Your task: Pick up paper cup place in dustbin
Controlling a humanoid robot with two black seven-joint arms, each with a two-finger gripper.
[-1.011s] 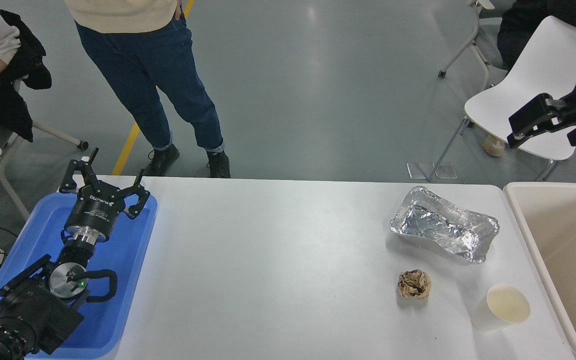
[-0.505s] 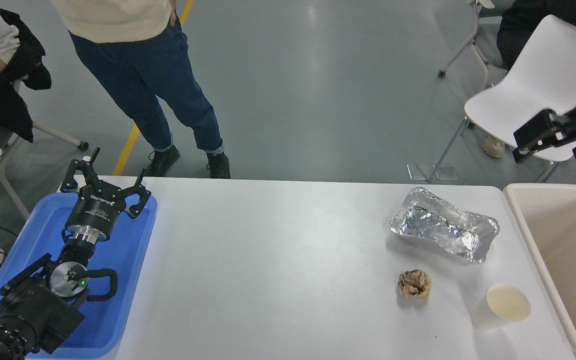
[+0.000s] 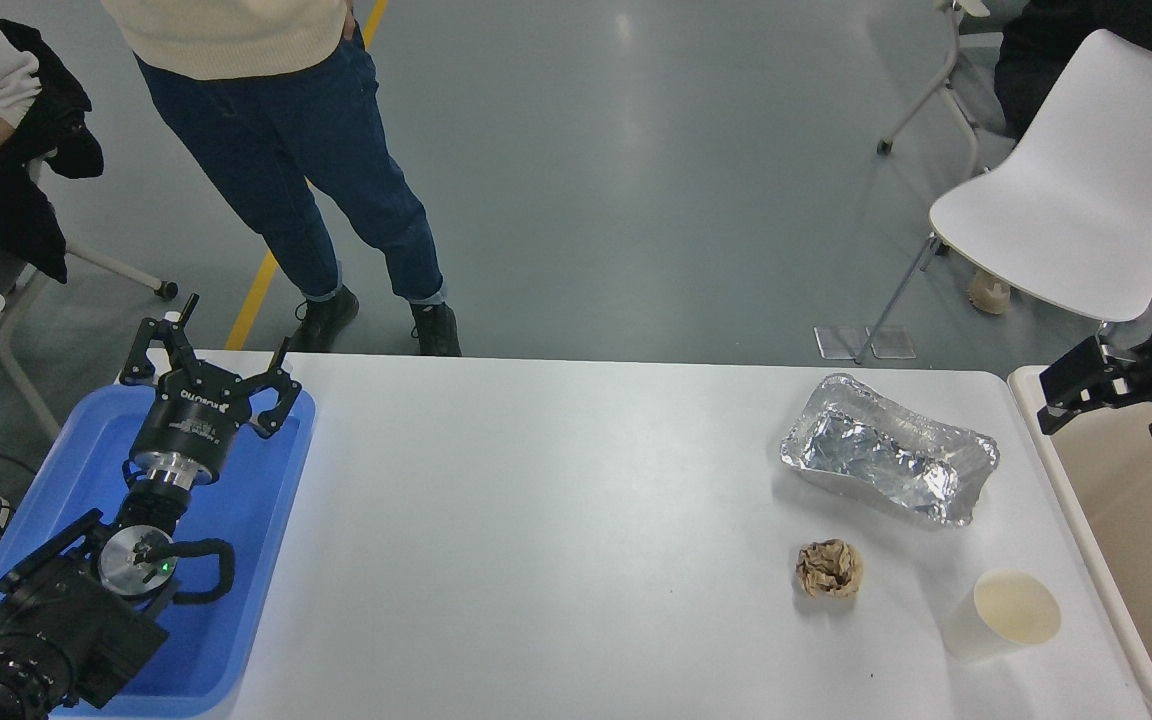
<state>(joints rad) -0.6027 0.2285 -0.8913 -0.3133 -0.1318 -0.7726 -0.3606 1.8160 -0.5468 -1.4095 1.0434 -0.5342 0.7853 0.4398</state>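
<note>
Head view has my right gripper (image 3: pixel 1121 395) hanging at the right edge, over the far-left corner of the big beige plastic dustbin (image 3: pixel 1046 455). Its fingers look spread with nothing between them, though part of it runs off frame, so I'm only fairly sure.

What matters here: the small white paper cup (image 3: pixel 1004 615) sits well nearer to me than that gripper and a bit to its left, close to the table's near-right corner. It's upright, open mouth facing up, so its long axis is vertical. I'd guess I have to pull back toward myself and drop down to get at it. Right arm is way nearer; my left gripper (image 3: pixel 204 385) is parked with fingers open over the blue plastic tray (image 3: pixel 266 520) at the far left.

Neighbours: a crumpled brown paper ball (image 3: pixel 829 568) lies near the cup's left, and a crinkled silver foil tray (image 3: pixel 886 462) sits further back. Both stand apart from the cup. The dustbin rim runs just beside it on the right.

Surface is a smooth white table (image 3: pixel 556 520). Beyond it, grey floor, a white chair (image 3: pixel 1066 210), and a person (image 3: pixel 276 150) in jeans standing at the far side.
</note>
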